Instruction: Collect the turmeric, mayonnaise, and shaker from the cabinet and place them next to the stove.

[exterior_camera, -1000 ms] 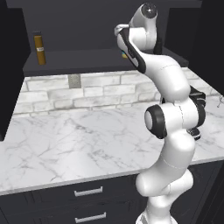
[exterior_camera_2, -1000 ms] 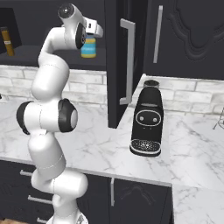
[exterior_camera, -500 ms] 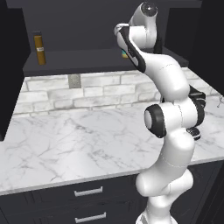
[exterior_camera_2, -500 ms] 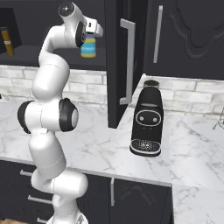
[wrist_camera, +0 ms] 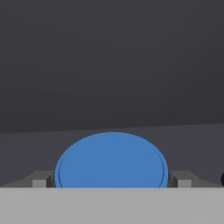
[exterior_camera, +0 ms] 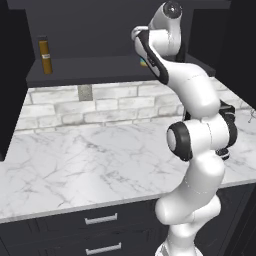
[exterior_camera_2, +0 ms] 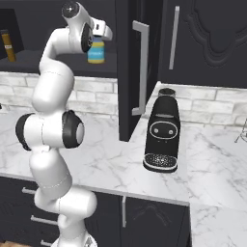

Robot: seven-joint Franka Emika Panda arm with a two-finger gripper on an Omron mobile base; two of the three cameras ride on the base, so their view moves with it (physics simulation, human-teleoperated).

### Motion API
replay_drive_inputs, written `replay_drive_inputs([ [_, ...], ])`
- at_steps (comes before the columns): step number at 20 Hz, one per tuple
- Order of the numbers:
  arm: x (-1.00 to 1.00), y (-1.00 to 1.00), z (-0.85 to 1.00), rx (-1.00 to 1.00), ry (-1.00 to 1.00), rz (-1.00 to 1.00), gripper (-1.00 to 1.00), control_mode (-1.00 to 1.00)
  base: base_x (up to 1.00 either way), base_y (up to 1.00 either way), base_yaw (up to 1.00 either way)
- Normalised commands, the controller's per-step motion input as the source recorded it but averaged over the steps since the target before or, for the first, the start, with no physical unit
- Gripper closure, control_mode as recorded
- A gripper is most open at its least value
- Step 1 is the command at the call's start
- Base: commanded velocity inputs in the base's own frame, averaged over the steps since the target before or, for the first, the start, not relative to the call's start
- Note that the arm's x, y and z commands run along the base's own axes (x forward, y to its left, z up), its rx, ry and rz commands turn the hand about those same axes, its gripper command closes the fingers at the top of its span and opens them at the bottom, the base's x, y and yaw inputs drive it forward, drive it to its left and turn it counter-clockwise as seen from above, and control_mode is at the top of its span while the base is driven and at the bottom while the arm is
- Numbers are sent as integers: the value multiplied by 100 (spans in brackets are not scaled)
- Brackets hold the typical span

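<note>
1. I see the fingers [wrist_camera: 40, 180] spread wide, one tip on each side of the mayonnaise [wrist_camera: 112, 160] lid, gripping it.
2. The mayonnaise [exterior_camera_2: 96, 51] stands upright on the cabinet [exterior_camera: 100, 30] shelf, its lid between the fingers.
3. The turmeric [exterior_camera: 45, 55] stands upright at the shelf's far left, well apart from the jar.
4. I cannot make out the shaker.
5. Below, the marble surface [exterior_camera: 85, 165] carries a black coffee machine [exterior_camera_2: 163, 131] near the open cabinet door [exterior_camera_2: 136, 67].
</note>
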Motion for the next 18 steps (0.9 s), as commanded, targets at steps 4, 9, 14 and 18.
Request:
replay_drive_inputs([
  [4, -41, 1, -16, 0, -9, 1, 100, -100, 0, 0, 0],
  [9, -76, 0, -4, 0, -13, 0, 100, -100, 0, 0, 0],
  [14, -98, 0, -2, 1, -17, 0, 100, -100, 0, 0, 0],
  [18, -96, 0, 0, 1, -9, 0, 100, -100, 0, 0, 0],
])
